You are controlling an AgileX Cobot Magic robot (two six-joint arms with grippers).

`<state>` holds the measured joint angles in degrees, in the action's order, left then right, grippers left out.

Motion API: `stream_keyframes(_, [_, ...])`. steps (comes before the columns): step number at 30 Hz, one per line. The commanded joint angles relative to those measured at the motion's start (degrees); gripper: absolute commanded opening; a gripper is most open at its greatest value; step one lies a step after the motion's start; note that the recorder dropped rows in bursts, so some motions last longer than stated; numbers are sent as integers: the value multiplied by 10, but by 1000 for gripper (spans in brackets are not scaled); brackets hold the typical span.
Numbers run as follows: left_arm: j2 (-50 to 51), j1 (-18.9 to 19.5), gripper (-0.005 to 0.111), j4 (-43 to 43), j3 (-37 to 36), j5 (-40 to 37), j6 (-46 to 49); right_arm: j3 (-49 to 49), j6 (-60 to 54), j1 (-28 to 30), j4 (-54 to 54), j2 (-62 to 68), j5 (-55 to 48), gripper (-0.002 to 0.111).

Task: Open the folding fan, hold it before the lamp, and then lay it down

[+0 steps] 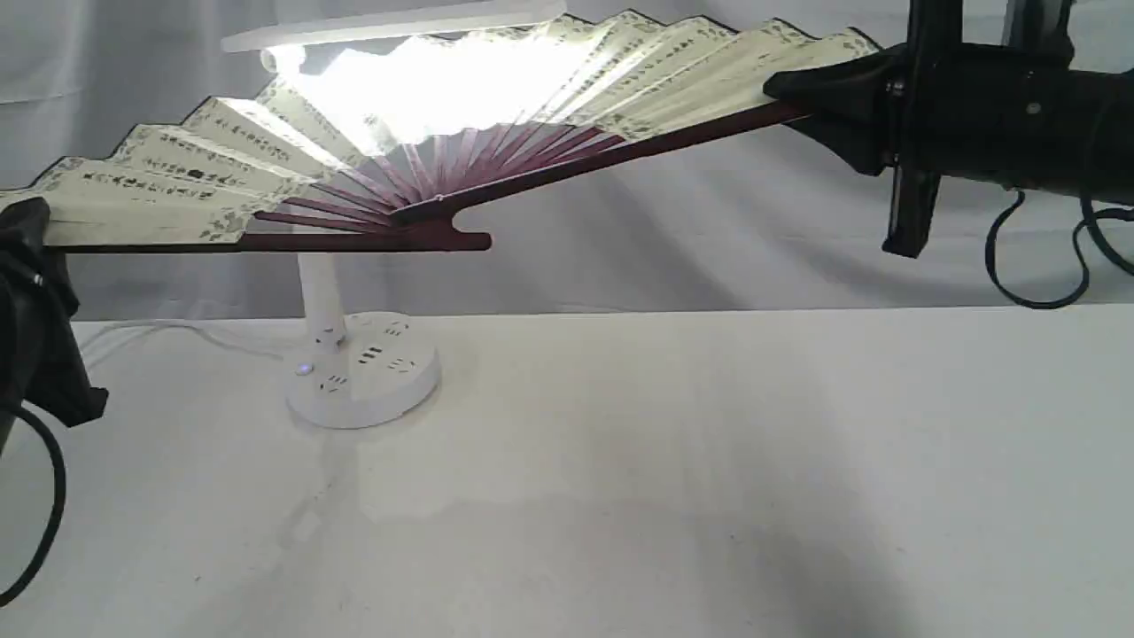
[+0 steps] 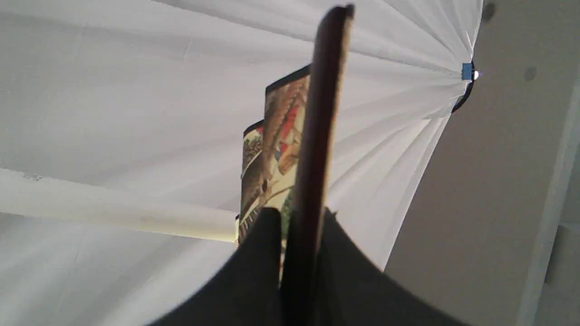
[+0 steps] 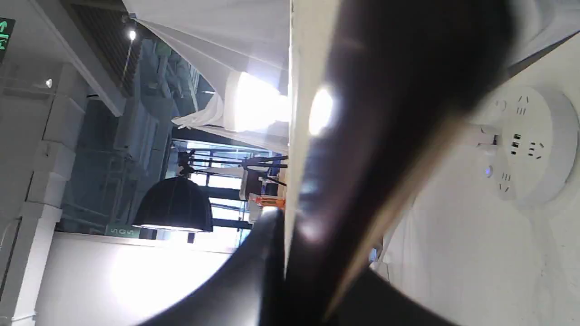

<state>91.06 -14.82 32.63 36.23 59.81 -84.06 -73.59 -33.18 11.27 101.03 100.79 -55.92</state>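
Observation:
The folding fan (image 1: 620,80) is spread wide open in the air, its cream calligraphy leaf glowing where the lamp shines through. Behind it stands the white lamp (image 1: 363,372), its light bar just above the fan's top edge and its round socket base on the table. My left gripper (image 1: 35,226) is shut on the fan's left guard (image 2: 312,149) at the far left. My right gripper (image 1: 793,89) is shut on the right guard (image 3: 362,149) at the upper right. The lamp's base (image 3: 530,145) also shows in the right wrist view.
The white table top is bare (image 1: 709,461) below the fan. A white curtain (image 1: 664,239) hangs behind. The lamp's white cord (image 1: 168,332) runs off its base to the left. Black cables (image 1: 1036,266) dangle from the right arm.

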Motion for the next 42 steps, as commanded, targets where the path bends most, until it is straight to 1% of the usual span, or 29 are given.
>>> stream_keyframes(1, [-11,11,0,57,4,33,-28,-2,-25,6,-11,-4,41,0])
stream_keyframes(18, [-11,11,0,57,4,33,-27,-2,-23,6,-12,-4,41,0])
stream_keyframes(22, [-11,11,0,57,3,31,-24,-2,-11,6,-35,-4,41,0])
stream_keyframes(25, [-11,11,0,57,-3,31,-24,-2,6,7,-64,-4,41,0])
stream_keyframes(30, [-11,11,0,55,-32,27,-22,-1,8,7,-72,-4,43,0])
stream_keyframes(34, [-11,11,0,34,-54,28,-25,26,19,7,-71,-4,48,0])
stream_keyframes(38, [-11,11,0,4,-62,28,-25,59,5,7,-71,-4,47,0])
stream_keyframes(42, [-11,11,0,-11,-72,4,-25,91,-6,7,-71,-4,59,0])
